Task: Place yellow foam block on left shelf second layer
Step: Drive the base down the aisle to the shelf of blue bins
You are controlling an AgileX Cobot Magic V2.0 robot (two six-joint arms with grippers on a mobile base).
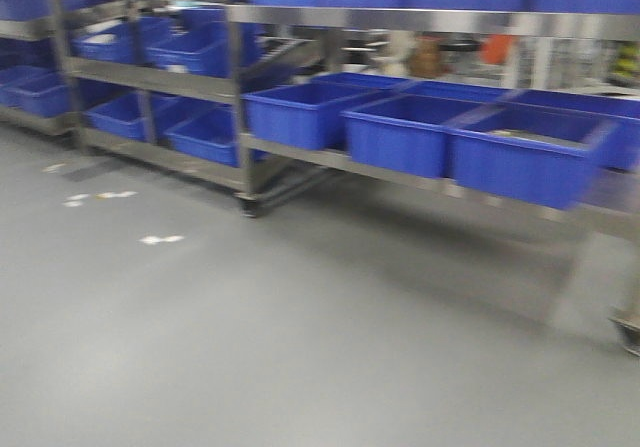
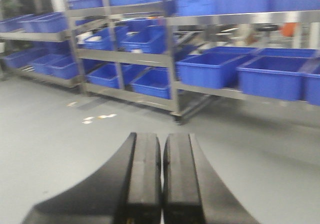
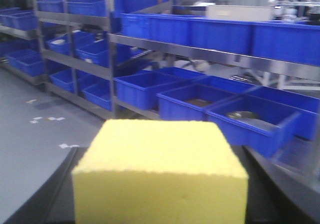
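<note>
The yellow foam block (image 3: 160, 169) fills the bottom of the right wrist view, and my right gripper (image 3: 159, 151) is shut on it, with dark fingers (image 3: 62, 194) showing on either side. In the left wrist view my left gripper (image 2: 162, 149) is shut with nothing in it, its pads (image 2: 145, 174) pressed together above the grey floor. The left shelf (image 1: 150, 79), a steel rack with several tiers of blue bins, stands ahead at the left, some way from both grippers. Neither gripper shows in the front view, which is blurred.
A second steel rack (image 1: 450, 19) runs to the right, with large blue bins (image 1: 405, 132) on its low tier. A caster (image 1: 249, 205) stands at the corner between the racks. White marks (image 1: 160, 238) lie on the grey floor (image 1: 300, 337).
</note>
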